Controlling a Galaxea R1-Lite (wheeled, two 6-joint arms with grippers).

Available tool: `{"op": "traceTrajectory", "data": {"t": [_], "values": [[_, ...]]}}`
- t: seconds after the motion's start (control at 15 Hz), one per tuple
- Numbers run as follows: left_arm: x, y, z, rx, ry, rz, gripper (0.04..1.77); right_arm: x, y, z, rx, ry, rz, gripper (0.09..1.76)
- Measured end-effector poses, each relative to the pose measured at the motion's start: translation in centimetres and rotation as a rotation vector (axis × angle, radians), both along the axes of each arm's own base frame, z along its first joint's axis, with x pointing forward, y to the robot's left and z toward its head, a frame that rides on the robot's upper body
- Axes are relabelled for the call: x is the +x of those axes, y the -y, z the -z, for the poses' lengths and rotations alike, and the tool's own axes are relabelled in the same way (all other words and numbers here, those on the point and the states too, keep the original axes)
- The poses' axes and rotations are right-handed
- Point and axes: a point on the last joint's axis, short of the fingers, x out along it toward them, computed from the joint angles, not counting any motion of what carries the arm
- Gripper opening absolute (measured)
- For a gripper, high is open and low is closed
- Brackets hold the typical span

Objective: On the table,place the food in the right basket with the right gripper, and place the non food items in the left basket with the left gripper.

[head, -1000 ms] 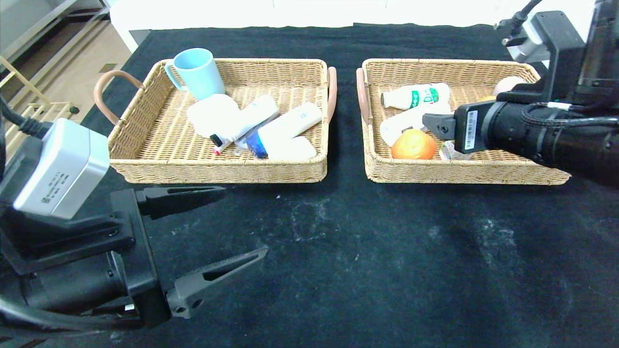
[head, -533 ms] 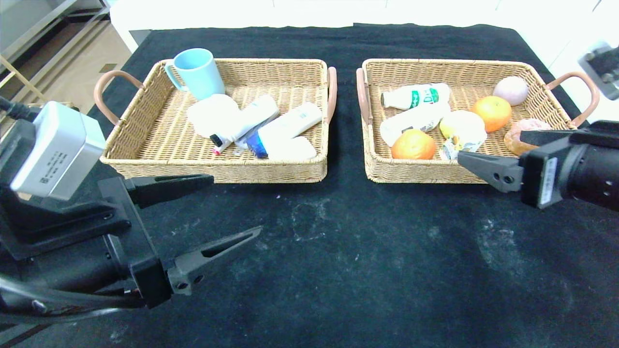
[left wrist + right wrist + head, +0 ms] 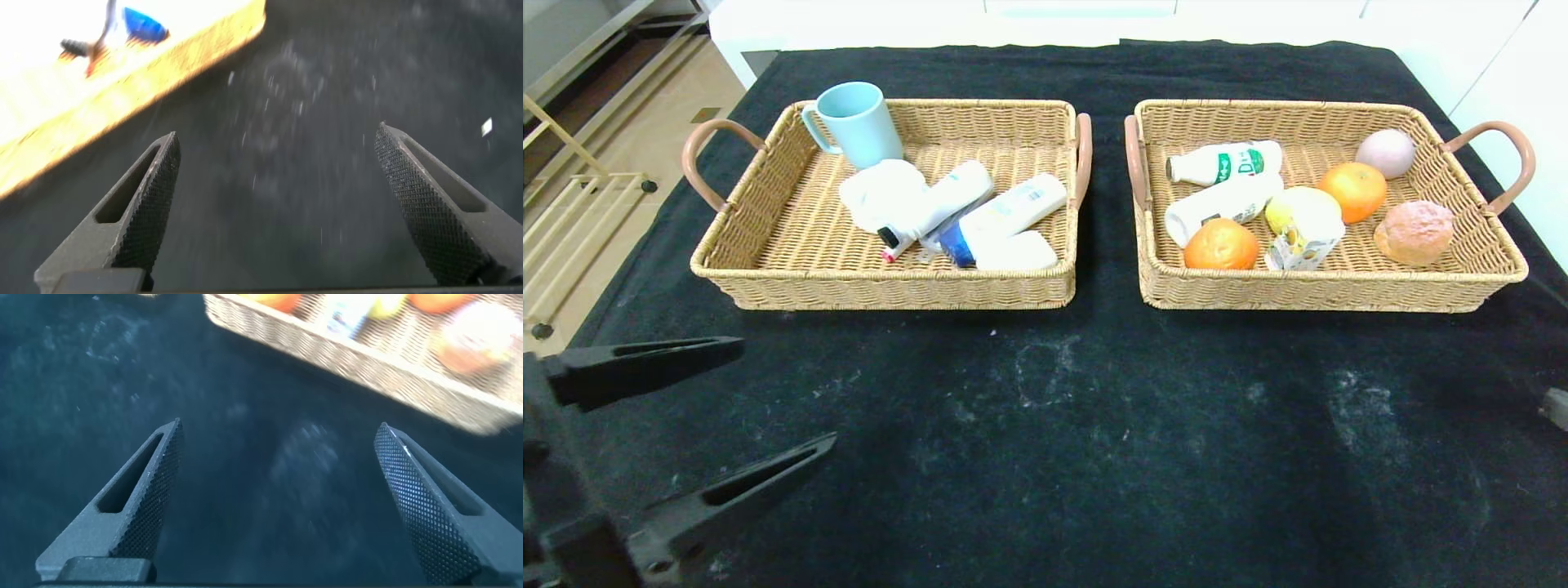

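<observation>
Surface: black cloth (image 3: 1094, 425) with faint white smudges, two wicker baskets side by side at the far half.
Left basket (image 3: 890, 290): holds a blue mug (image 3: 854, 122) in its far left corner, a wavy bottle (image 3: 931, 208) with a dark tip, a tube (image 3: 1001, 216) with a blue cap lying against it, and other white items beside them.
Right basket (image 3: 1315, 290): holds a milk bottle (image 3: 1225, 163) with a green label on its side, a second white bottle (image 3: 1217, 208) just in front of it, an orange (image 3: 1221, 245) at the near wall, a lemon (image 3: 1303, 212) touching a small carton (image 3: 1294, 249), a second orange (image 3: 1354, 189), a pale round fruit (image 3: 1386, 153) in the far corner, and a brownish bun-like item (image 3: 1413, 233).
Left gripper (image 3: 727, 408): low at the near left corner of the head view – fingers spread wide, nothing between them, over bare cloth near the left basket's front wall.
Right gripper (image 3: 278, 498): only a sliver at the head view's right edge; its wrist view shows the fingers wide apart and empty – over bare cloth, the right basket's wall ahead.
</observation>
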Motion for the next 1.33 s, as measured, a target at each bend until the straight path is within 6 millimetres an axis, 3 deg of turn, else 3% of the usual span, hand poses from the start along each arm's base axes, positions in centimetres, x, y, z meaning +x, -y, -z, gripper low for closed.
{"op": "traceTrajectory", "data": {"t": [0.33, 0.67, 1.0, 1.33], "values": [[-6.9, -4.1, -0.7, -0.005, 0.023, -0.09, 1.72, -5.4, 3.2, 1.6, 0.009, -0.051, -0.062, 1.7], [-11.8, -5.9, -0.2, -0.009, 0.097, -0.175, 1.72, -11.8, 5.1, 1.6, 0.012, -0.071, -0.151, 1.7], [-15.8, -6.1, 0.6, -0.016, 0.1, -0.174, 1.72, -16.8, 4.7, 3.3, 0.079, -0.041, -0.066, 1.7], [-18.1, -5.8, 0.8, -0.029, 0.162, -0.22, 1.72, -18.7, 3.7, 3.0, 0.122, 0.029, 0.011, 1.7]]}}
